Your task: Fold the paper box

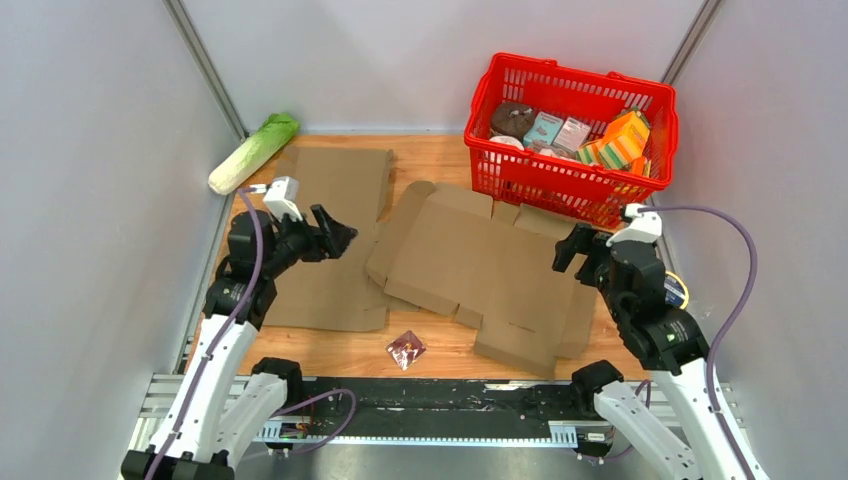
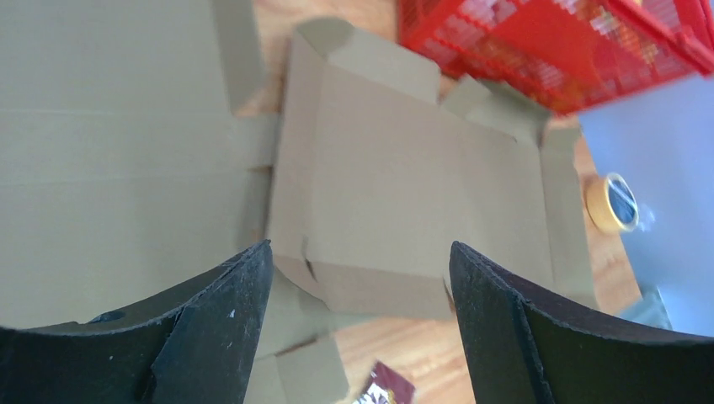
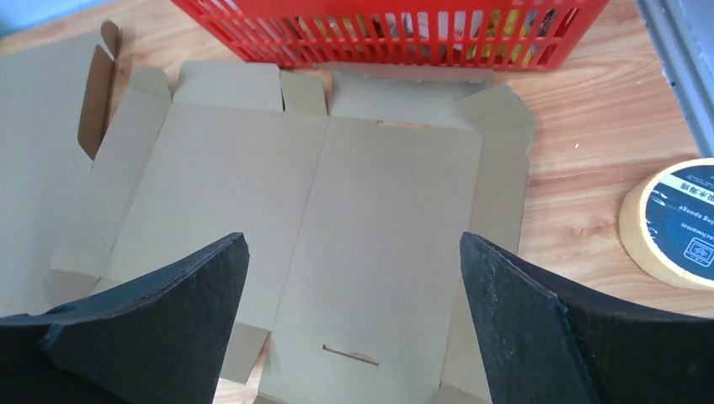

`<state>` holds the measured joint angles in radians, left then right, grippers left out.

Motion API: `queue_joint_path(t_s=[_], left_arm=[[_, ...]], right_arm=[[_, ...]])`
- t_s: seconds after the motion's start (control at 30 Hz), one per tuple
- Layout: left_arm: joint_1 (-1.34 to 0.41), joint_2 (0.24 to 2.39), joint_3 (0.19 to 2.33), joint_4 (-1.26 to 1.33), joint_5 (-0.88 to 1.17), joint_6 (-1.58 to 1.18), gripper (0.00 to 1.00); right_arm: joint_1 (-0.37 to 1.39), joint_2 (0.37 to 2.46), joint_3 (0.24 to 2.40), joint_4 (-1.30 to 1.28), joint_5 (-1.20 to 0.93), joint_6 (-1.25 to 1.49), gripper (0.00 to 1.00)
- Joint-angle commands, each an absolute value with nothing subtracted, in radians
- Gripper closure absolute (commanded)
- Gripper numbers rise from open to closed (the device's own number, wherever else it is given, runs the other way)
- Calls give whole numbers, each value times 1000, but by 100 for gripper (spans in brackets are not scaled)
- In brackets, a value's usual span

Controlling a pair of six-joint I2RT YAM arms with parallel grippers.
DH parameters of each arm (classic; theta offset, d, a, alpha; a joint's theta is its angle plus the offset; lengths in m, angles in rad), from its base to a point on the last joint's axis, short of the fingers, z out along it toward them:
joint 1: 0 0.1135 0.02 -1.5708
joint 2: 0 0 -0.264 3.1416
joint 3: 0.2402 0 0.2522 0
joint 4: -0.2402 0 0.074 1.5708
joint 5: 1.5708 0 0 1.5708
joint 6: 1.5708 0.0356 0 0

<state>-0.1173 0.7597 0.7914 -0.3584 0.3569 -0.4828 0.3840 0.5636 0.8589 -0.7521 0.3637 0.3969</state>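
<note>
Wooden counter point(image 1: 440, 345), grey walls round it; the paper box point(image 1: 480, 265) lies unfolded flat in the middle, far edge just beside the red basket point(image 1: 560, 185), left flap seemingly over a spare cardboard sheet point(image 1: 340, 290). Left gripper point(image 1: 340, 235) and right gripper point(image 1: 570, 250) hang one at each side of it, jaws wide apart, nothing in them; tape roll point(image 3: 674, 223) sits off to the right. My guess: it's light, stiff across the panels, floppy at the creases; I'd pinch a side flap edge that's lifting a bit, not scrape at a flat panel.
</note>
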Motion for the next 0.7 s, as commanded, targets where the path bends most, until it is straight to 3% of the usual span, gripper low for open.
queue_joint_path(t_s=[0.0, 0.17, 0.3, 0.37, 0.5, 0.67], left_arm=[[-233, 739, 769, -319, 348, -518, 15], [-327, 755, 781, -311, 327, -515, 16], [-339, 736, 784, -330, 347, -514, 16], [-347, 715, 776, -336, 356, -511, 16], [-348, 683, 767, -359, 371, -496, 16], [-351, 684, 756, -338, 405, -492, 16]], right_arm=[[388, 655, 919, -801, 277, 391, 0], [353, 773, 896, -739, 296, 437, 0], [104, 894, 847, -698, 186, 482, 0], [58, 928, 789, -635, 218, 489, 0], [40, 1011, 762, -574, 394, 488, 0], [43, 1106, 752, -509, 420, 430, 3]])
